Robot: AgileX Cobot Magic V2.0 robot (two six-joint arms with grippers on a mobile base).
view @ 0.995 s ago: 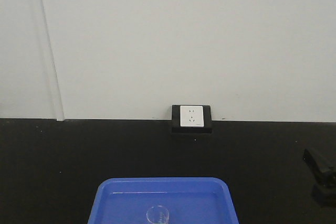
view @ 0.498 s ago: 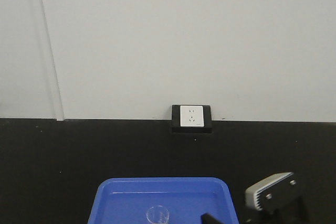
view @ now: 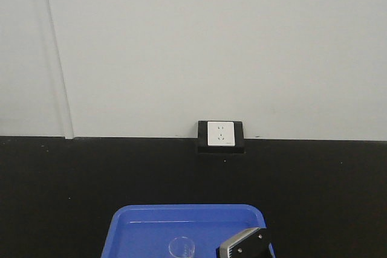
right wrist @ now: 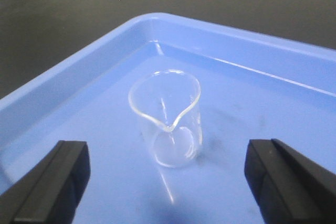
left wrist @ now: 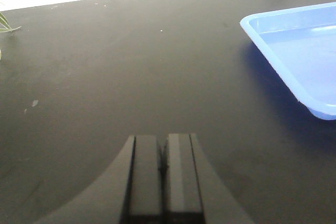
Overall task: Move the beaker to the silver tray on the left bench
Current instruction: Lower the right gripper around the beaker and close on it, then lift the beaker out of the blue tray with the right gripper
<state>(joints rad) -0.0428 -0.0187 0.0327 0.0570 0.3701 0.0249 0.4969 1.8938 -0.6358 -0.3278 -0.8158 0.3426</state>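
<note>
The beaker [right wrist: 167, 121] is small, clear and upright, its spout towards the camera. It stands inside a blue plastic tray [right wrist: 79, 77], and shows at the bottom of the front view [view: 181, 248]. My right gripper [right wrist: 167, 177] is open; its two black fingers [right wrist: 50, 179] stand wide apart, with the beaker just beyond the gap between them, not touched. Its wrist body [view: 245, 246] shows right of the beaker in the front view. My left gripper [left wrist: 163, 153] is shut and empty over the black bench [left wrist: 105, 77], left of the blue tray [left wrist: 294, 51]. The silver tray is out of view.
A white wall socket in a black box [view: 221, 136] sits at the back of the black countertop [view: 72, 179], against a white wall. A green leaf tip [left wrist: 6, 23] shows at the far left of the left wrist view.
The right arm has swung in from the right edge of the front view to the blue tray, ending beside the beaker. The beaker has not moved.
</note>
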